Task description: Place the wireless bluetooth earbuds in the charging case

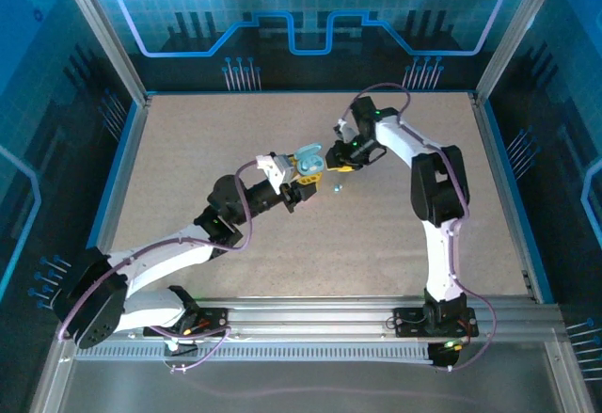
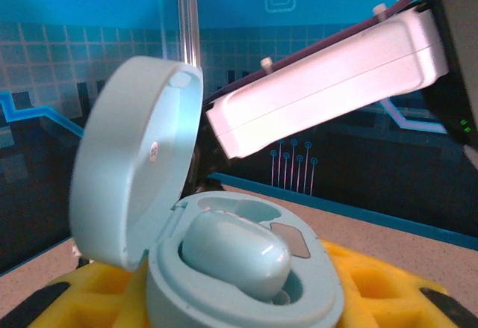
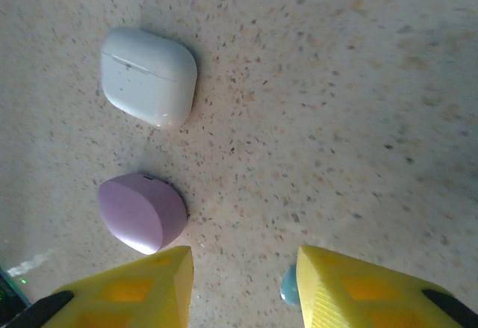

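Note:
My left gripper (image 1: pixel 299 170) is shut on the teal charging case (image 2: pixel 246 268), gripping its base between the yellow fingers (image 2: pixel 373 283). The lid (image 2: pixel 134 156) stands open to the left. One teal earbud (image 2: pixel 235 253) sits in the near well, tilted; the well behind it (image 2: pixel 231 208) is empty. A second teal earbud (image 3: pixel 288 288) lies on the table, half hidden by the inner edge of one finger of my right gripper (image 3: pixel 243 287). That gripper (image 1: pixel 340 157) is open above the table with nothing between its fingers. In the top view the loose bud (image 1: pixel 339 187) lies just below it.
A shut white case (image 3: pixel 149 76) and a shut purple case (image 3: pixel 142 212) lie on the speckled table beyond my right fingers. The right arm's white link (image 2: pixel 328 81) crosses beyond the teal case. Blue walls surround the table.

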Controlling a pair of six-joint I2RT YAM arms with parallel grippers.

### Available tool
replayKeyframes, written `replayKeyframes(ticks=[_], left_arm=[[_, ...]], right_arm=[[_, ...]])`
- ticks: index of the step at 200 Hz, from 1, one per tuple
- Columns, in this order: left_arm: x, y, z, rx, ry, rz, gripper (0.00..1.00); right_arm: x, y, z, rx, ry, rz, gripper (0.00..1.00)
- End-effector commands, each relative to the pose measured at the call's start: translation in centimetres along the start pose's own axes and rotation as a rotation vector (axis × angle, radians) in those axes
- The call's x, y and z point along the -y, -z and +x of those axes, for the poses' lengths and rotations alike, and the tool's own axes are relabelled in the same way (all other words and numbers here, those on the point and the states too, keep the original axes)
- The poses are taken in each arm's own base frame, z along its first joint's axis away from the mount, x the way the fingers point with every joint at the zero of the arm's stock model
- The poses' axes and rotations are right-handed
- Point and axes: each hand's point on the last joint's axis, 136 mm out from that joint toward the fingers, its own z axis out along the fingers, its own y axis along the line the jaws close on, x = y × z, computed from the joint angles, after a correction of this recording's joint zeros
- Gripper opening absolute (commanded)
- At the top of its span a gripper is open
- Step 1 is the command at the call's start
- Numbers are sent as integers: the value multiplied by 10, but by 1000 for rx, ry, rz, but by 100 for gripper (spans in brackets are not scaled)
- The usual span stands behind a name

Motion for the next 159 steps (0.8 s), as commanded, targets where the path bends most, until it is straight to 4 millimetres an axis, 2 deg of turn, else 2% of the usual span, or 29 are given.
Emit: replayKeyframes(ticks=[1, 20, 50, 89, 159], left_arm=[[1, 6, -4, 12, -30, -14, 30], [1, 6, -4, 10, -30, -16, 30], [1, 3, -2, 4, -28, -11, 30], [1, 0, 0, -1, -21, -5, 30], [1, -4, 3, -24, 6, 4, 30]], right_arm=[[9, -11, 12, -95, 34, 56, 43], [7, -21, 18, -133, 49, 37, 43], [2, -27, 30, -175, 75, 36, 42], [12, -34, 46, -215, 57, 50, 41], [12, -20, 69, -244, 68, 71, 40]])
